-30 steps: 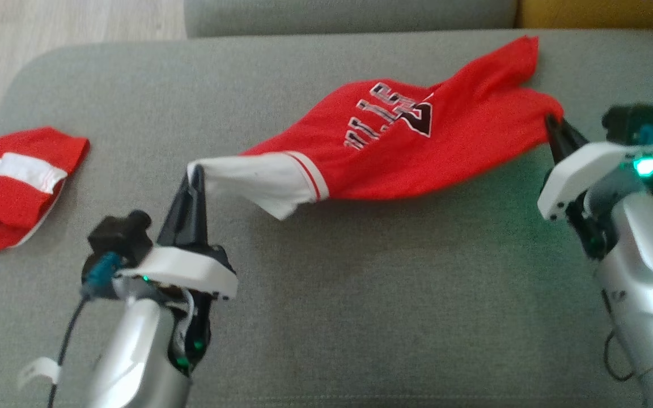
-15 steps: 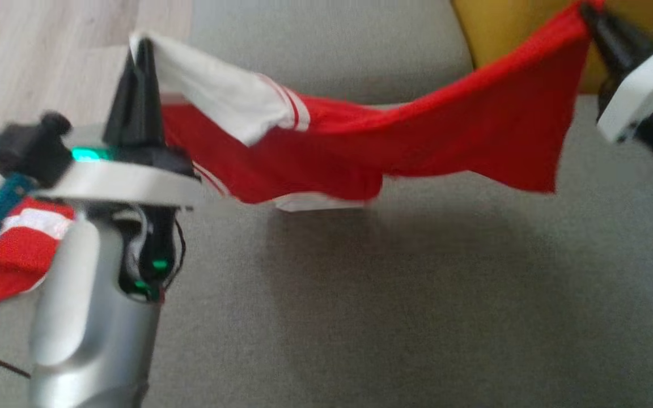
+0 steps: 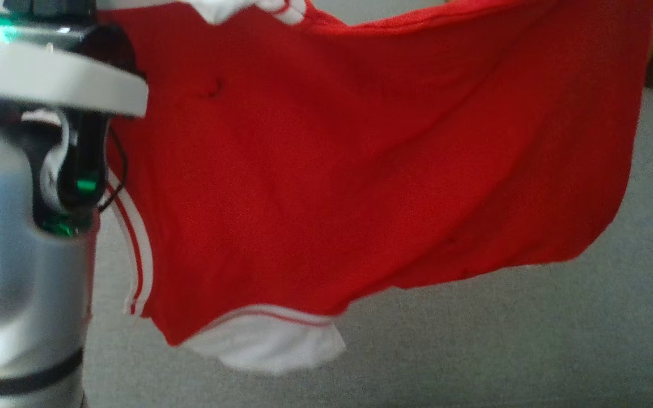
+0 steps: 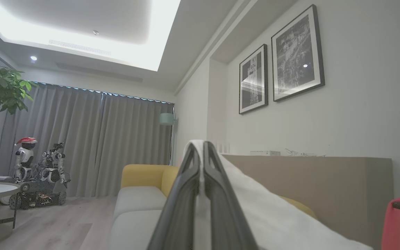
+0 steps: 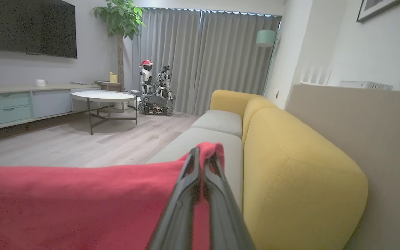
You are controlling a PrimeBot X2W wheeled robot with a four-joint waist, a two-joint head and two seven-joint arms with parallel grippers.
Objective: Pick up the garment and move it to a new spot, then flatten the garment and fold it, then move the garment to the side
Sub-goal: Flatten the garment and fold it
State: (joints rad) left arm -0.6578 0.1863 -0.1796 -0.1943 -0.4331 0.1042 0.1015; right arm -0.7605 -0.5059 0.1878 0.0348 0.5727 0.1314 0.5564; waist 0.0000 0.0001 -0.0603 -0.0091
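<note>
Red cloth jersey with white trim (image 3: 360,170) hangs spread in the air above the grey fabric sofa seat (image 3: 502,340); my left gripper (image 4: 200,147) pinched tight on its white sleeve; my right gripper (image 5: 204,154) clamped on a red corner.

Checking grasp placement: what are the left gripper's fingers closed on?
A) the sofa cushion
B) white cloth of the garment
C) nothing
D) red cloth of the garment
B: in the left wrist view the left gripper is shut on a white edge of the garment.
</note>
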